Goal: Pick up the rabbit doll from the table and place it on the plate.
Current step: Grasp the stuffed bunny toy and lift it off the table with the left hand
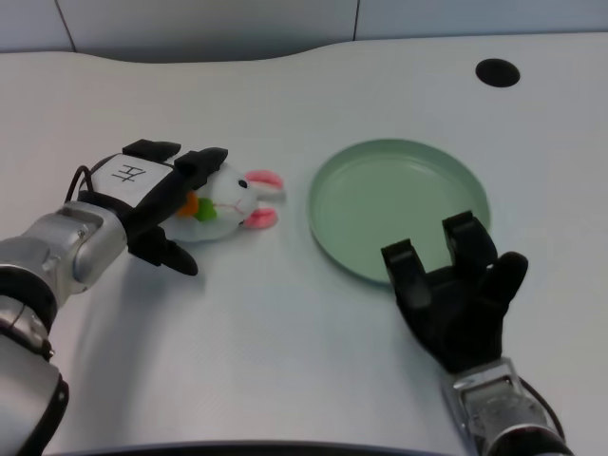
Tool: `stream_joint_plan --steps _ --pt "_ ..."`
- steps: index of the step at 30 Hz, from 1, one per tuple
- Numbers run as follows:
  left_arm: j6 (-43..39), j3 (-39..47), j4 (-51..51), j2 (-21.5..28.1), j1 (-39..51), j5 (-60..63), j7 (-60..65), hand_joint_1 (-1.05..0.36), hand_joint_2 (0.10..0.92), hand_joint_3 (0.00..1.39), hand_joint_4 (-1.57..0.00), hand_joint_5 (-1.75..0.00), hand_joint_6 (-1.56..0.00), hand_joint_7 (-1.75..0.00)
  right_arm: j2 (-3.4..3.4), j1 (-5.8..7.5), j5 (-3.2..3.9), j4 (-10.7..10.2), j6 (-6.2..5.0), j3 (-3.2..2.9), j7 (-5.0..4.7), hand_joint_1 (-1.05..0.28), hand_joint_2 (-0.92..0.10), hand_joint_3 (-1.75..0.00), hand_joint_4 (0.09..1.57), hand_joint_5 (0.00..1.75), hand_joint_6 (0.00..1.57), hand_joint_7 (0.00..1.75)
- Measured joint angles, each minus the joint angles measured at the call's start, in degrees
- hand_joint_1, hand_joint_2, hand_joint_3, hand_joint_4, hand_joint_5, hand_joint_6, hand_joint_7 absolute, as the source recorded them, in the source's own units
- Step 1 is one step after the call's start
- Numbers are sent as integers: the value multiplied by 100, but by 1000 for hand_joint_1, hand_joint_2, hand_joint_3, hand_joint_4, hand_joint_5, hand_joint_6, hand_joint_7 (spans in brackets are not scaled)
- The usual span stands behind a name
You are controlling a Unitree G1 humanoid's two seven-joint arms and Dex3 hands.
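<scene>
The rabbit doll [231, 204], white with pink ears and an orange patch on its front, lies on the table left of centre, ears pointing right toward the plate. My left hand [157, 199] has come in from the left and cups the doll's body. Its fingers [201, 163] reach over the far side of the doll. The thumb [174, 256] sticks out on the near side, a little apart from the doll. The doll's rear is hidden behind the palm. The pale green plate [380, 190] lies flat to the right of the doll with nothing on it.
My right hand [456, 294] waits at the plate's near rim, fingers up and overlapping that edge. A black round hole [497, 72] sits in the table at the far right. The table's curved back edge runs along the top.
</scene>
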Motion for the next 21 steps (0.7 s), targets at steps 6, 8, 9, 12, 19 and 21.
stream_joint_plan --steps 6,8,9,12,19,21 --pt "108 -363 41 -109 135 69 1114 -306 791 10 -679 -190 -502 -56 16 37 -4 -71 -9 18 14 -458 -870 -9 897 1746 837 1482" --pt "205 -431 72 -158 139 72 1373 -230 826 12 -798 -246 -708 -95 18 50 -8 -90 -10 40 14 -455 -868 -7 895 1746 837 1468" --pt "253 -469 82 -179 139 76 1472 -216 833 11 -819 -257 -749 -98 18 53 -8 -93 -10 46 14 -455 -869 -7 895 1746 835 1465" --pt "300 -548 92 -213 139 71 1670 -180 840 4 -820 -644 -922 -144 23 56 -7 -97 -10 52 14 -448 -868 -6 900 1746 876 1327" --pt "41 -526 108 -240 136 -47 2037 -187 839 1 -639 -1145 -903 -502 49 56 12 -99 -45 29 9 -463 -866 -10 910 1746 831 1540" --pt "-104 -484 107 -238 110 -117 2037 -178 823 1 -687 -1053 -908 -510 48 56 11 -99 -76 28 9 -462 -869 -11 918 1746 818 1583"
